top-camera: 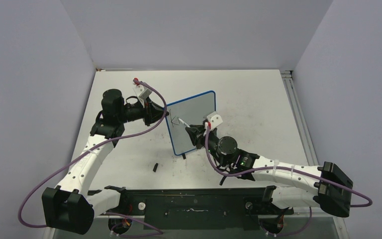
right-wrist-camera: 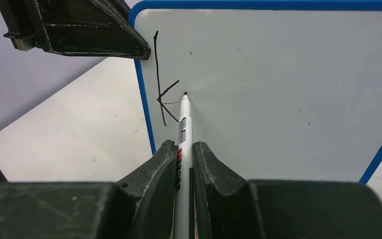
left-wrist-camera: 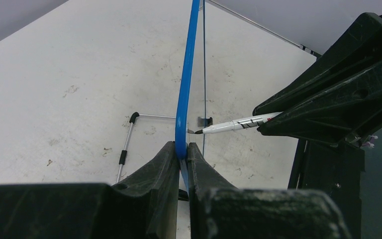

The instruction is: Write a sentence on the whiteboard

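White arm links (top-camera: 87,164), black joints (top-camera: 113,102), looping purple cables (top-camera: 72,162), white wrist mounts (top-camera: 142,91), possibly a green light (top-camera: 242,163)

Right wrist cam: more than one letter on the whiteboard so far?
No: the whiteboard carries only one K-shaped mark near its left edge; the rest bears no writing.

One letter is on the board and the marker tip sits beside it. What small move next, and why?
Probably shift the marker tip a little along the bare whiteboard, away from the strokes, and start the next letter. The K-shaped strokes look finished, the tip is right beside them, the right fingers grip the marker, and the left fingers clamp the blue frame.
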